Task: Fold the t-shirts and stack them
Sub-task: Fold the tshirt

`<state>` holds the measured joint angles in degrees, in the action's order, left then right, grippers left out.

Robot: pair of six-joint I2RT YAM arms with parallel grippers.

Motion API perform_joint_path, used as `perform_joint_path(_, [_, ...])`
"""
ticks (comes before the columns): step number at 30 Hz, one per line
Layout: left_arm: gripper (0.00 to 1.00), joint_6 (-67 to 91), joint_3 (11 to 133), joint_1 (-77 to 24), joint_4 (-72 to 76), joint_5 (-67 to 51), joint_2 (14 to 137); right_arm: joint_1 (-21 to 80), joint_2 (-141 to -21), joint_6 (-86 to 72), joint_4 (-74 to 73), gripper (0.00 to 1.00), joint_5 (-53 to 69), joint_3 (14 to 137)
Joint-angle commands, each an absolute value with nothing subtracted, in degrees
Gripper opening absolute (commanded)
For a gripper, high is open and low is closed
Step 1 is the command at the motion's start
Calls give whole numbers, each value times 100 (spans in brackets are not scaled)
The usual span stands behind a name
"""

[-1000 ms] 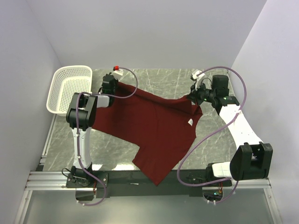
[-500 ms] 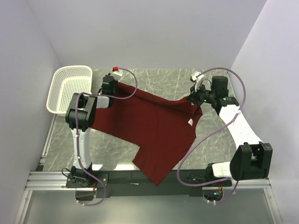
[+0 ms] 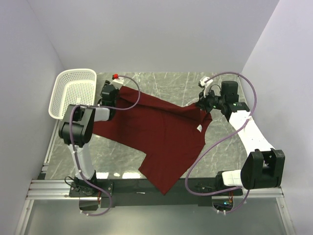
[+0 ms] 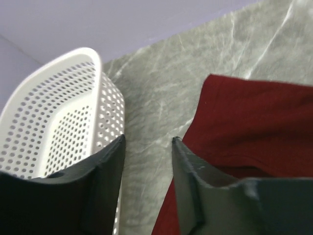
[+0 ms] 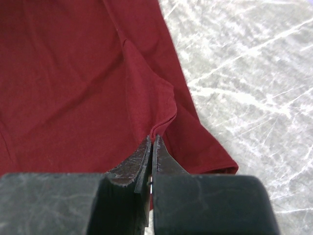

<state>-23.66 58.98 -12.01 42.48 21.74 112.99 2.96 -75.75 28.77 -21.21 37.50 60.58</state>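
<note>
A plain maroon t-shirt (image 3: 161, 132) lies spread across the marble table, one sleeve hanging over the near edge. My left gripper (image 3: 108, 91) is open and empty at the shirt's far left corner, next to the basket; in the left wrist view the shirt's edge (image 4: 244, 122) lies just right of the right finger, with bare table between the jaws (image 4: 146, 142). My right gripper (image 3: 204, 104) is shut on a pinched fold of the shirt at its far right corner; the fold (image 5: 164, 122) shows at the fingertips (image 5: 152, 139).
A white perforated basket (image 3: 73, 93) stands at the far left, close beside the left gripper, and shows in the left wrist view (image 4: 58, 117). Grey walls close in left, right and back. Purple cables loop off both arms.
My left gripper has moved left toward the basket and let go of the shirt's corner. The right gripper keeps its pinch and has barely moved.
</note>
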Motion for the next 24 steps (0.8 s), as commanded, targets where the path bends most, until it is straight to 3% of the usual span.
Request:
perform_joint_path(1, [50, -1978, 5704, -1266, 4562, 2118, 10539, 272, -7471, 3102, -2171, 0, 3814, 5968])
perform_joint_path(11, [57, -1082, 5221, -1292, 3754, 1802, 9142, 281, -7234, 3840, -2698, 0, 4131, 5564])
perform_joint_path(24, [59, -598, 5080, -1292, 2672, 1371, 7964, 334, -6890, 4412, -3129, 0, 4315, 5106])
